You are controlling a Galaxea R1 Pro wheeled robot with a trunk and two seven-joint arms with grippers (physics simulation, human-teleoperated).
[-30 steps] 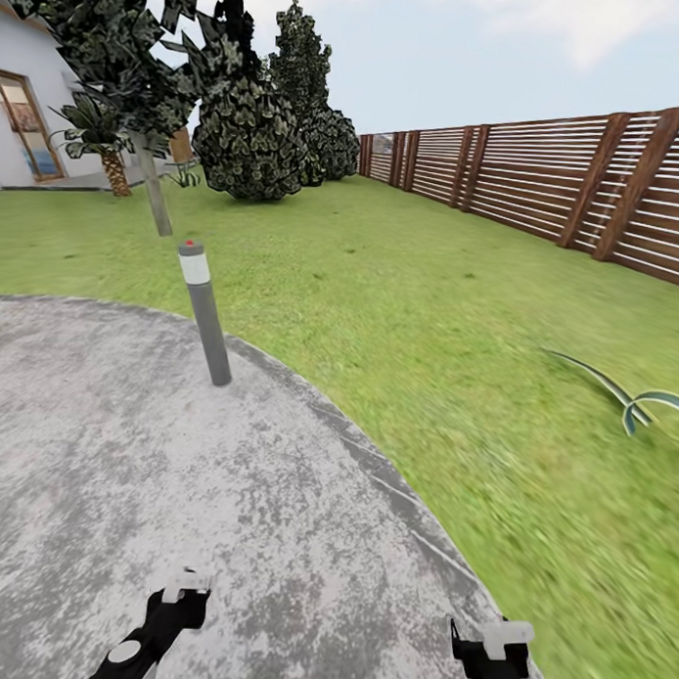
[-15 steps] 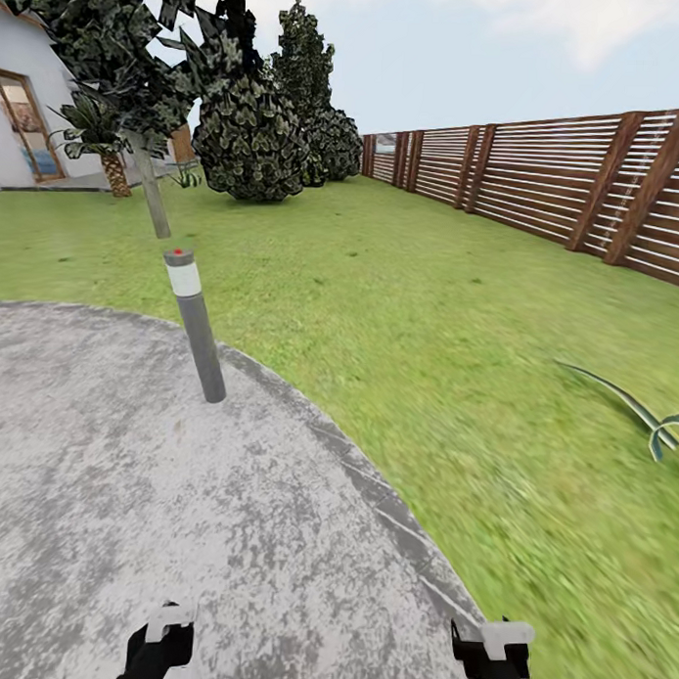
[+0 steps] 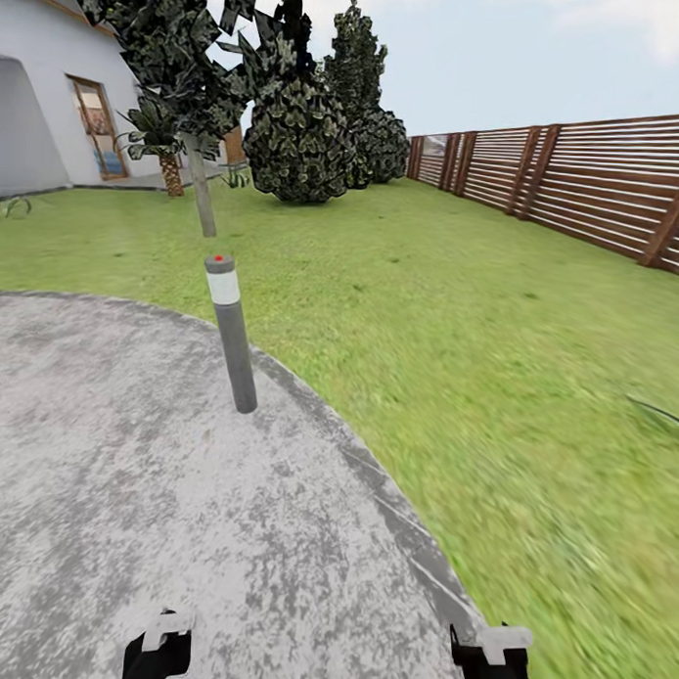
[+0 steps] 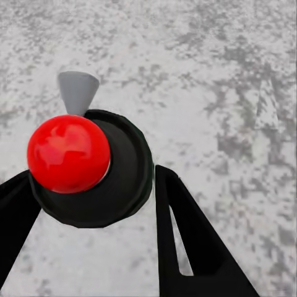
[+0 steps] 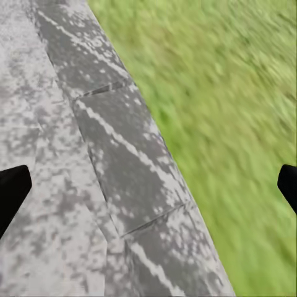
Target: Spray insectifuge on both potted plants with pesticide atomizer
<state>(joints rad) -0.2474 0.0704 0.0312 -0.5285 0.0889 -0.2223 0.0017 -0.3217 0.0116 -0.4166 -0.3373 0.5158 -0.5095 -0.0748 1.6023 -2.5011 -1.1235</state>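
Head view: I stand on round grey mottled stone patio (image 3: 129, 489); grey bollard post (image 3: 232, 333) near its edge; green lawn (image 3: 496, 335), brown slatted fence (image 3: 590, 182) beyond.

No text, label or number can be read anywhere

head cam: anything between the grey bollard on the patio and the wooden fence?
In the head view, mostly open lawn lies between the bollard at the patio edge and the fence; a thin plant leaf on that stretch, at the right edge of the view.

We log: grey stone patio (image 3: 99, 488), lawn (image 3: 496, 345), bollard light (image 3: 232, 331) at patio edge, slatted fence (image 3: 590, 177) R, white house (image 3: 39, 104) L, dark shrubs (image 3: 302, 138).
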